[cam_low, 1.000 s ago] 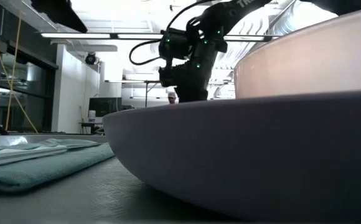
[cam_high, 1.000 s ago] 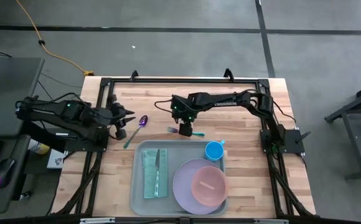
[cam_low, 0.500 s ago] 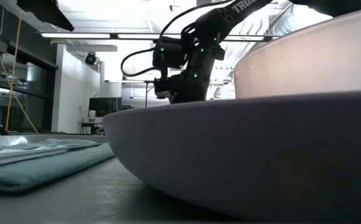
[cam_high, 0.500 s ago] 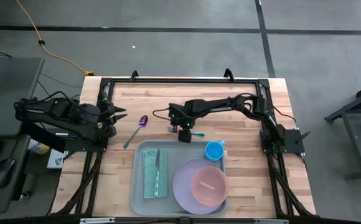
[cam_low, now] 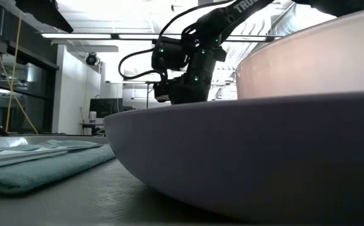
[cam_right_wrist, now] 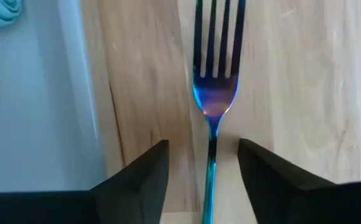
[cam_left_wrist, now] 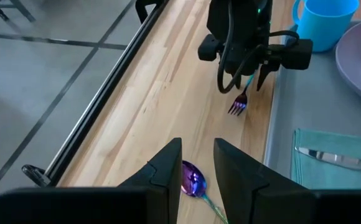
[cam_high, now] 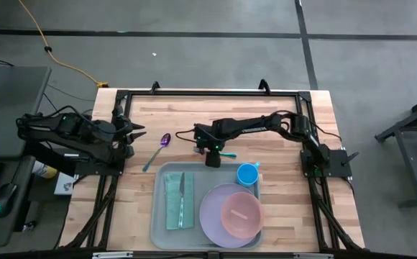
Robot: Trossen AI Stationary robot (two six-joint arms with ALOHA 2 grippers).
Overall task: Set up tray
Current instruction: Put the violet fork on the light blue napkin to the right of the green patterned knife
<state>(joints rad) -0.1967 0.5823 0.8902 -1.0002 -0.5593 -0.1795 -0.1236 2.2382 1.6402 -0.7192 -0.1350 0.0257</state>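
A: High view first, biggest thing down. Where does everything sit?

B: On the wooden table [cam_high: 280,208] the tray [cam_high: 162,230] lies at the near edge, centred. It holds a folded teal cloth [cam_high: 172,201] with a knife [cam_high: 182,196] on it at the left, a lilac plate [cam_high: 212,208] with a pink bowl [cam_high: 241,212] on it at the right, and a blue cup [cam_high: 247,173] in the far right corner.

A: And what's off the tray?

B: A fork [cam_right_wrist: 213,93] on bare wood just beyond the tray's far rim, and a purple spoon [cam_high: 162,144] further left.

A: Which arm is working?

B: The right gripper [cam_high: 213,157]. It's down over the fork with its fingers [cam_right_wrist: 137,180] apart, one on each side of the handle, not gripping yet. The left gripper [cam_left_wrist: 196,168] waits at the left side, jaws partly apart and holding nothing, pointing at the spoon.

A: So how would you do this pick well?

B: I'd judge the alignment good: the handle runs straight down the gap. Close squarely on it, low enough to catch that thin, flat stem off the wood. It's slick metal, so it could twist if pinched off-centre. Lift straight up before swinging near, since the tray's rim is just beside the fork.

A: Where should it go?

B: Probably by the cloth and knife, clear of the plate.
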